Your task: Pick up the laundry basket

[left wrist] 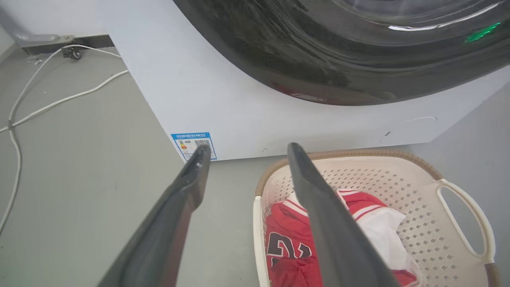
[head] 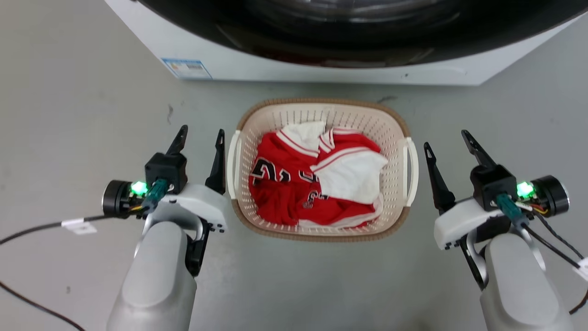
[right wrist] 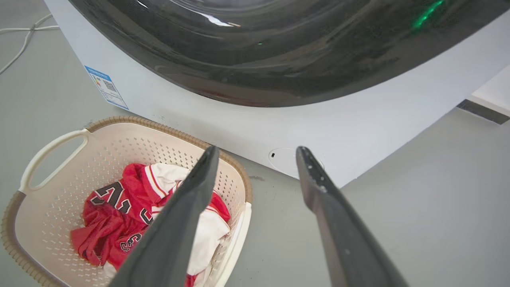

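The laundry basket [head: 358, 120] is being supported by the grey floor [head: 69, 115], just in front of the white washing machine [head: 321, 76], whose dark round door [head: 349, 27] is being shown above it in the head view. A crumpled red jersey [head: 280, 188] with black and white lettering and a white cloth [head: 351, 179] are being held inside the basket. The basket is being flanked by the two grippers, one at each of its short sides. The left gripper [head: 202, 133] is being held just beside the basket's left loop handle [head: 231, 161], its fingers being spread wide with nothing between them. The inner finger [head: 218, 161] is not touching that handle. The right gripper [head: 446, 139] is being held near the right loop handle [head: 412, 165], a narrow strip of floor being left between them. Its fingers are likewise being spread wide around nothing. A blue label [head: 187, 69] is being displayed at the machine's lower left corner. In the left wrist view, white cables [left wrist: 59, 101] are being shown lying on the floor beside the machine.
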You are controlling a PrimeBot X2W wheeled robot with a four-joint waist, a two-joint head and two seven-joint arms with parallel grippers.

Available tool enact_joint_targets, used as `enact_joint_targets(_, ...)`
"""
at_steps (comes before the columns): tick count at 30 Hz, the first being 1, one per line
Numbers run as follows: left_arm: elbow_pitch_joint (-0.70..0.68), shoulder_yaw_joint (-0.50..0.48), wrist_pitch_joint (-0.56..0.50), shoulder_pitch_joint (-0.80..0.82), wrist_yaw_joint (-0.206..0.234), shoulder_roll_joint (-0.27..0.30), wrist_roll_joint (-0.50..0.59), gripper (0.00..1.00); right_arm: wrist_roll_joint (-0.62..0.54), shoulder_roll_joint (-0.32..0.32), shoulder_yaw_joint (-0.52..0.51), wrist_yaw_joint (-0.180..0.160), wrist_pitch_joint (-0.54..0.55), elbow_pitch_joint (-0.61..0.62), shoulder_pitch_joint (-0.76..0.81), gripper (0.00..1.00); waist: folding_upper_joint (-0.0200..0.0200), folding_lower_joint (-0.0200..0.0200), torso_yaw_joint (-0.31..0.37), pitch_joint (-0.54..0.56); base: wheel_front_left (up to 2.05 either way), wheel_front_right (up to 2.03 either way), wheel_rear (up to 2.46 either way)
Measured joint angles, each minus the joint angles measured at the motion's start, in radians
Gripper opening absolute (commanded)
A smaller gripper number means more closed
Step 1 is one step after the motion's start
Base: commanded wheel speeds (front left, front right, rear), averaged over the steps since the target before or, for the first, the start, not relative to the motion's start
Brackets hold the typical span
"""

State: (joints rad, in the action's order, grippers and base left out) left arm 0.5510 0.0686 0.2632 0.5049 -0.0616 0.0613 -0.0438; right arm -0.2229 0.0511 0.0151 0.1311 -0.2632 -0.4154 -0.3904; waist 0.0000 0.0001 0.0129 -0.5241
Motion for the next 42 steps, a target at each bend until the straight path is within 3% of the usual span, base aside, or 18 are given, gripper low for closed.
enact_joint_targets(13,0.268,0.054,0.0,0.179,-0.009,0.034,0.049,1.0,-0.067,0.0,-0.012,0.0,0.0,-0.362,-0.203,1.0,0.0,0.0,0.015,-0.202,0.0,0.0,0.0)
enact_joint_targets(42,0.511,0.145,0.0,0.376,-0.024,0.039,0.055,1.0,-0.075,-0.003,-0.044,0.001,0.0,-0.594,-0.412,1.0,0.0,-0.0001,0.016,-0.41,0.0,0.0,0.0)
